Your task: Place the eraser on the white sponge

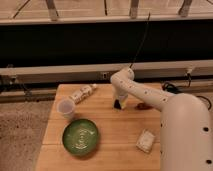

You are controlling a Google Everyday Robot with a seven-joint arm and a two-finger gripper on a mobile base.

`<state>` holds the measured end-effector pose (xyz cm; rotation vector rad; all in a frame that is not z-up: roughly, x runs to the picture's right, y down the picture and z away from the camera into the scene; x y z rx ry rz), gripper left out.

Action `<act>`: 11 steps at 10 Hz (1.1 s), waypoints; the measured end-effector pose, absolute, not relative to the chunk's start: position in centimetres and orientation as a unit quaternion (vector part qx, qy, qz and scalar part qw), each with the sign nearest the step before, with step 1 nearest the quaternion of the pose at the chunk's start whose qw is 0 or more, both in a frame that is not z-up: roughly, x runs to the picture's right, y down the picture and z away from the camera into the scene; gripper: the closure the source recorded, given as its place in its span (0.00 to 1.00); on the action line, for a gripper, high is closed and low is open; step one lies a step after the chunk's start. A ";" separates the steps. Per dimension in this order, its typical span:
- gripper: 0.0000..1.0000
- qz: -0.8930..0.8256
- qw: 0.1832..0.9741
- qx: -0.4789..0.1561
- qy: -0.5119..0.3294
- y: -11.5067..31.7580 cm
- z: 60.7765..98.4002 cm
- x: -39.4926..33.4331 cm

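Note:
My gripper (pixel 120 104) points straight down onto the wooden table (pixel 107 125), at its back middle, at the end of the white arm (pixel 145 95). A small dark block, the eraser (pixel 123 105), shows right at the gripper's tip and is largely hidden by it. I cannot tell whether it is held. The white sponge (pixel 145 141), a pale squarish pad, lies near the front right of the table, well in front of the gripper and to its right.
A reddish-brown oblong thing (pixel 144 106) lies just right of the gripper. On the left stands a translucent white cup (pixel 65 108), with a green plate (pixel 80 136) in front of it. A pale bottle-like thing (pixel 82 93) lies at the back left. The arm's white body (pixel 185 135) covers the table's right side.

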<state>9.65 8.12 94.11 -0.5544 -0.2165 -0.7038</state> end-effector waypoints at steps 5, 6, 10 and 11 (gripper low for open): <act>0.95 -0.338 0.896 -0.265 -0.109 8.6 93.7 10.2; 0.95 -0.337 0.897 -0.265 -0.110 8.6 93.6 10.3; 0.95 -0.335 0.897 -0.264 -0.112 8.8 93.3 10.7; 0.95 -0.335 0.898 -0.264 -0.113 8.9 93.2 10.9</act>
